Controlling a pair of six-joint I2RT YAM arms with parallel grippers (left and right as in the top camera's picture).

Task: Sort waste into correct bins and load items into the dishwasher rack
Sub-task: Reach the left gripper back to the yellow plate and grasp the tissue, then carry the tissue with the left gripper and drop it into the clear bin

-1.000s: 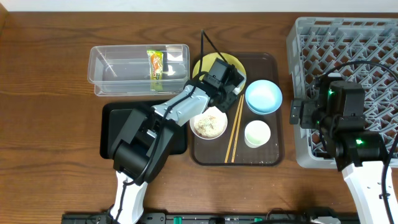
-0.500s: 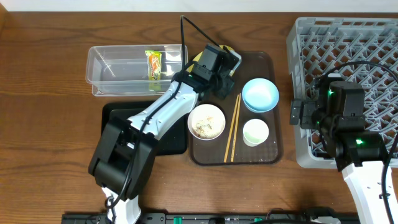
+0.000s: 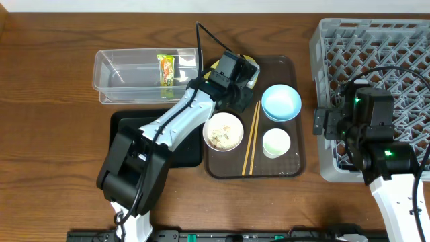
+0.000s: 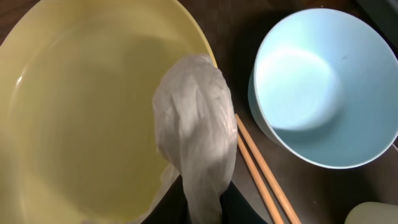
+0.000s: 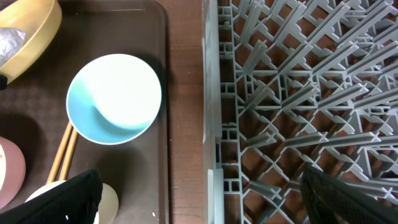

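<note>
One tissue [image 4: 196, 124]: just lifted off plate [image 4: 81, 112], hangs over its right rim.
Left claw [image 4: 202, 213]: clenched on tissue.
Right claw [image 3: 321, 122]: released, well right of plate.
Means: tissue ready for tub [image 3: 127, 72], left of plate.

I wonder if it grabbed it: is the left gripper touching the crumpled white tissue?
Touching. The left wrist view shows the crumpled white tissue pinched in the left gripper.
</note>
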